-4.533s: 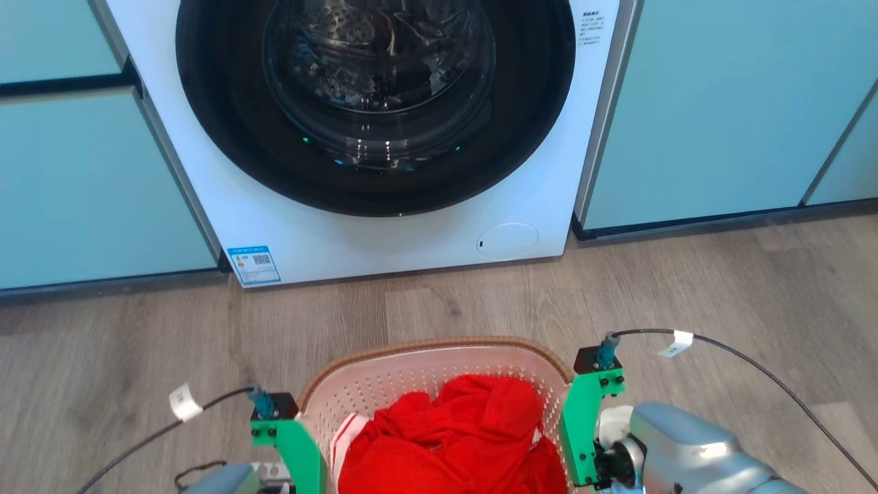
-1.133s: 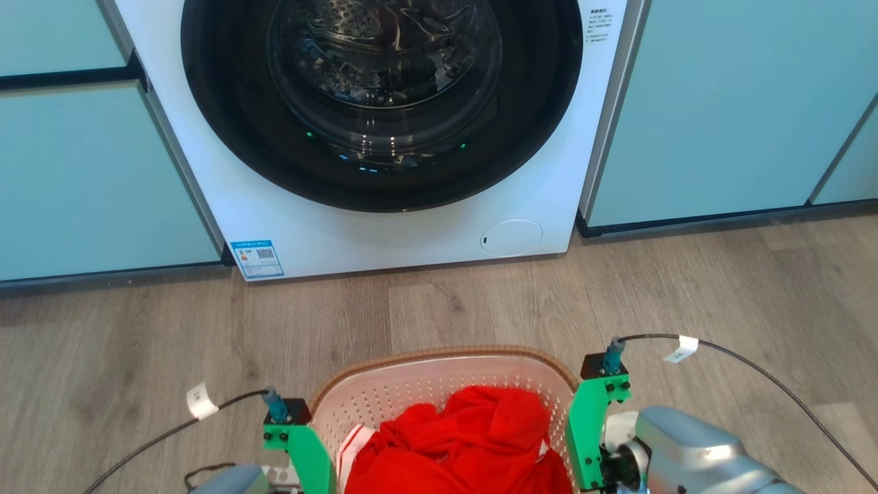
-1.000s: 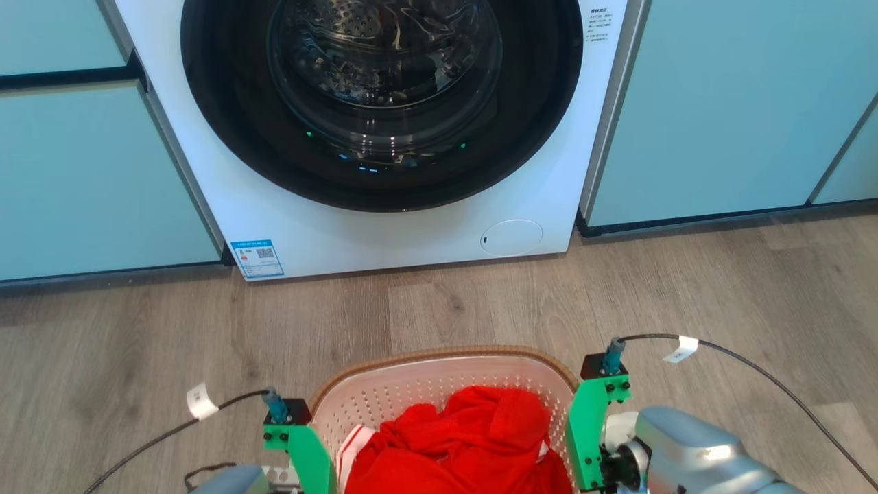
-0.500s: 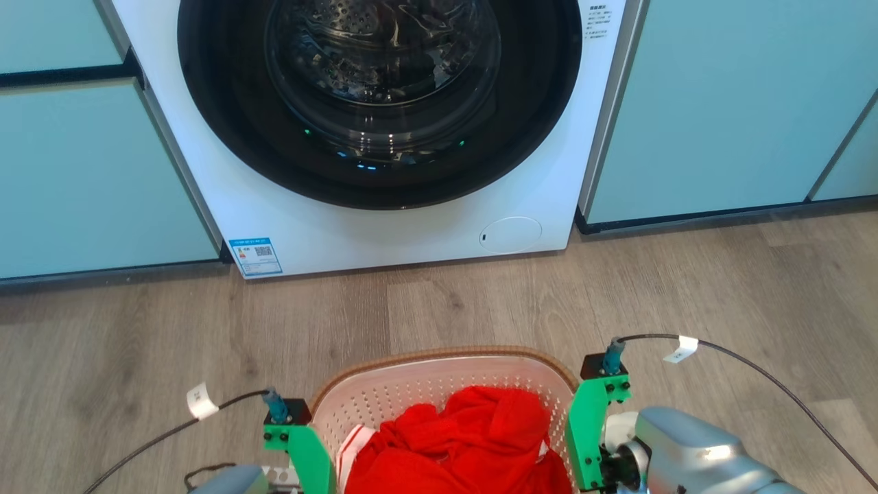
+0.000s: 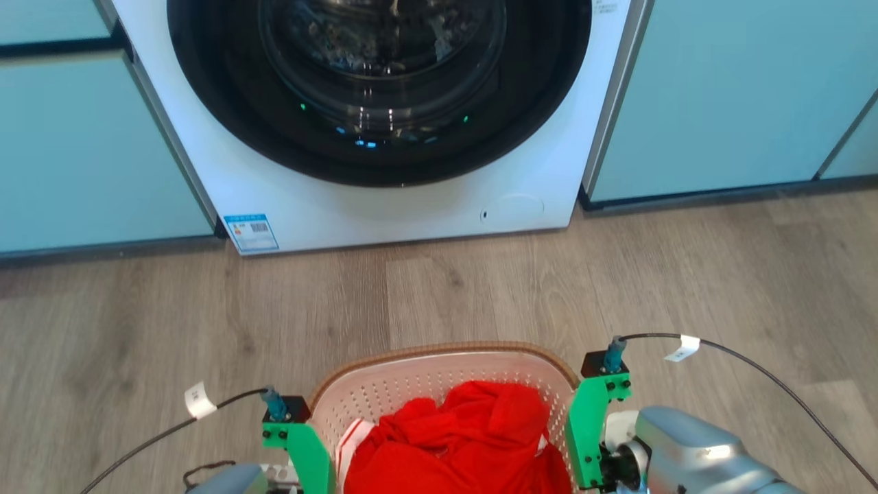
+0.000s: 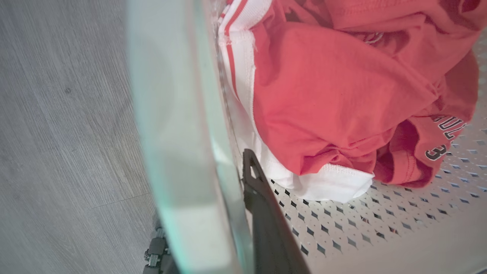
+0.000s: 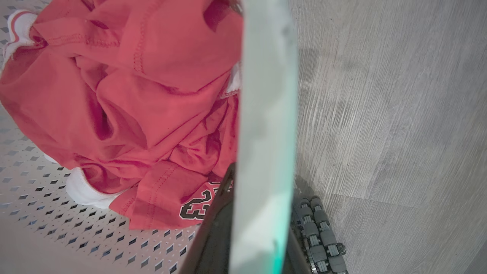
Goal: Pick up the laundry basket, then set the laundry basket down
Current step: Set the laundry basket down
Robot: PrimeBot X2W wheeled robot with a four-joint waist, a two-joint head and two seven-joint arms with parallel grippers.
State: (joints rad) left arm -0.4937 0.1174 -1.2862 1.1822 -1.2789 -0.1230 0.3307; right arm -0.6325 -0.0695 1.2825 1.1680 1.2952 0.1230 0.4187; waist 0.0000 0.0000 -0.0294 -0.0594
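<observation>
Below, wood floor; laundry basket faces washer.

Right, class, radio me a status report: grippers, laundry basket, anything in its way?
Grips: left gripper and right gripper shut on side walls of laundry basket. Red clothes inside. No obstacle seen on floor before washing machine.

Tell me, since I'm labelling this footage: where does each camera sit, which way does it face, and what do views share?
Head: on the head, facing forward-down at washing machine, floor, laundry basket; green wrist brackets show.
Left wrist: along left gripper, clamping basket's side, onto red jersey.
Right wrist: along right gripper, clamping opposite side, onto jersey.
All share basket and jersey.
</observation>
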